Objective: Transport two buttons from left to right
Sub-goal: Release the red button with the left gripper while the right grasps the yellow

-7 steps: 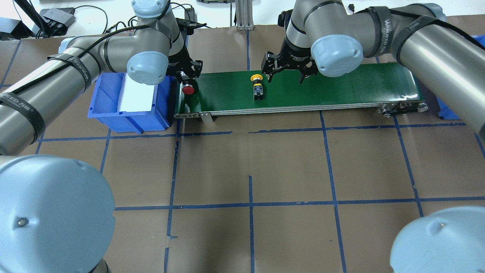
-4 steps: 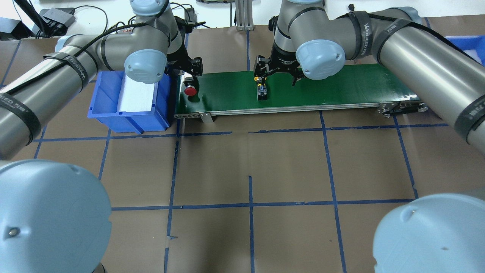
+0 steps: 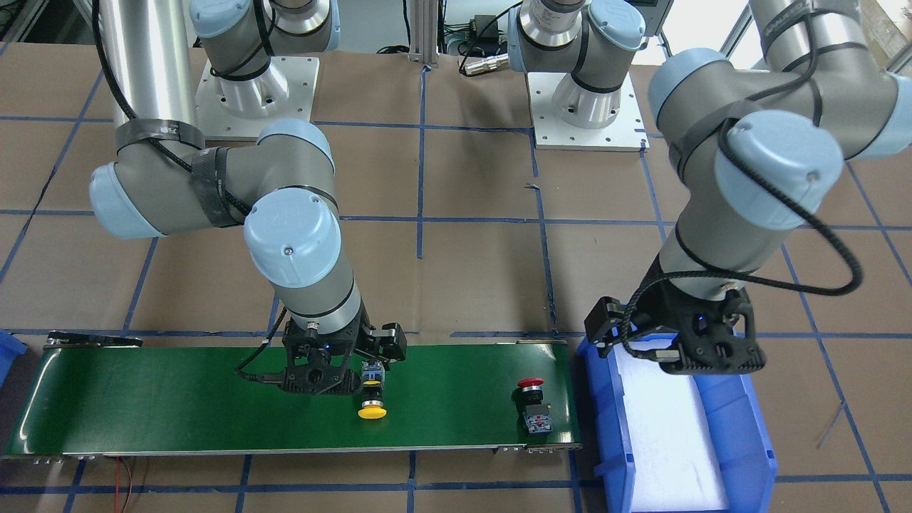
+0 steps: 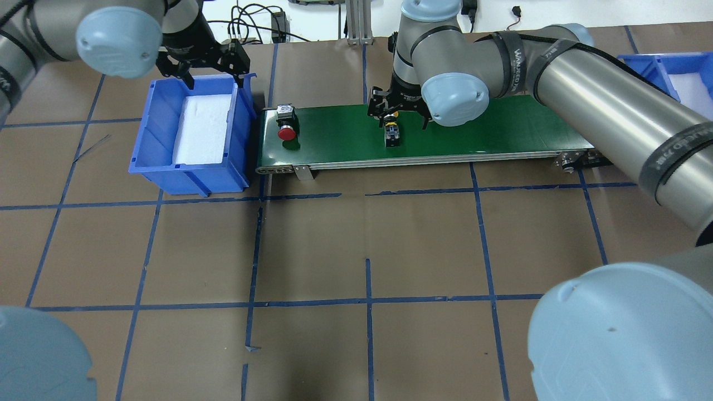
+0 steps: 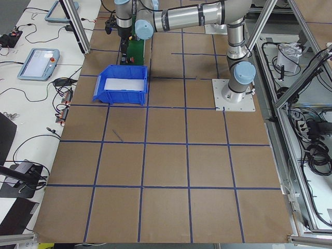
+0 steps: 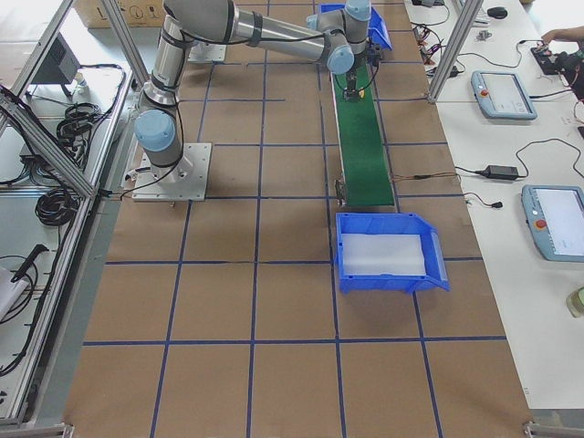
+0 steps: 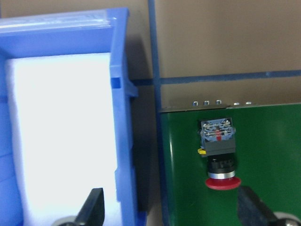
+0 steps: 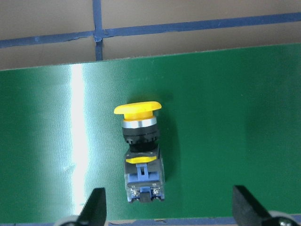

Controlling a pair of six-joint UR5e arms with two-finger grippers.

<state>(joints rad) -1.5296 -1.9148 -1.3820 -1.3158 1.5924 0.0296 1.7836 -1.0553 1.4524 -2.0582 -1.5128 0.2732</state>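
Buttons lie on their sides on the green conveyor belt (image 4: 501,128), well apart: the yellow-capped button (image 8: 141,150) near the middle of the belt, the red-capped button (image 4: 287,125) at the belt's left end, just beside the blue bin (image 4: 189,175). A second ago the left pincer (image 4: 216,81) was down on the red-capped button at that end. It has since let go and pulled back, and now hangs over the far end of the bin with its fingers apart and nothing between them. In its wrist view one fingertip shows over the bin's white liner and the other over the belt. So the second button looks to have been delivered to the belt, and the left arm's share seems done. Over the same second the right pincer (image 8: 169,205) has come across from beside the yellow-capped button to stand directly above it, while that button has shifted a little rightward along the belt. Its fingers are spread wide and straddle the grey block end without touching it, one fingertip well clear and the other nearer. Closing on the button looks like the next step, then carrying it to the blue bin on the right (image 4: 646,61), which sits on the brown surface (image 4: 423,239).
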